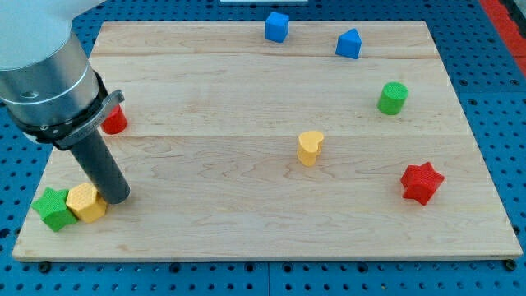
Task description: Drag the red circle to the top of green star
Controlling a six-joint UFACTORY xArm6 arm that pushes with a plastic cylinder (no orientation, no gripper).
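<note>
Camera view: the rod's tip point(117, 197) rests against a yellow hexagon block point(85, 202) beside the green star point(53, 209) at the wooden board point(246, 222)'s lower left corner. The red circle point(115, 121) sits above them, half hidden by the arm. The rod has no fingers.

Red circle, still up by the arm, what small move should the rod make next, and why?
Probably slide my tip away from the yellow block and up around the red circle, to its top side. The circle lies above the green star, half hidden behind the arm, so it needs pushing downward.
</note>
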